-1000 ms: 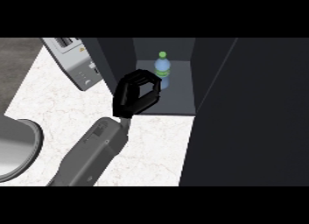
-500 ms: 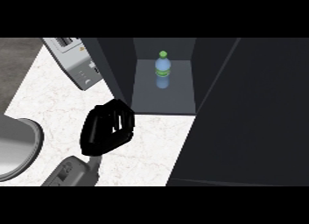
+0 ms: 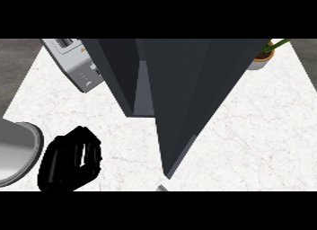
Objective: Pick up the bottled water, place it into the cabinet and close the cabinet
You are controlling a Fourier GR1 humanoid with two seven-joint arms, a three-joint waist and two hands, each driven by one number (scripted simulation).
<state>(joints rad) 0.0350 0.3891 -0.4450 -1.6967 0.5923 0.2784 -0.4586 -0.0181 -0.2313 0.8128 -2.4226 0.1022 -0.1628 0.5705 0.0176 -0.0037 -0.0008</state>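
Head view, and you're looking steeply down on a white marbled counter top (image 3: 253,134), with dark grey floor (image 3: 8,58) beyond its left edge. One tall dark grey cabinet (image 3: 180,90) fills the middle. The bottled water doesn't show from here; the cabinet's dark panels hide most of its inside. Count one silver boxy appliance (image 3: 74,63), one round grey metal vessel (image 3: 5,155) and one potted green plant (image 3: 263,55). Your left hand (image 3: 71,159) sits low on the left, beside the vessel and apart from the cabinet; it's too dark to tell how far open it is, and nothing shows in it
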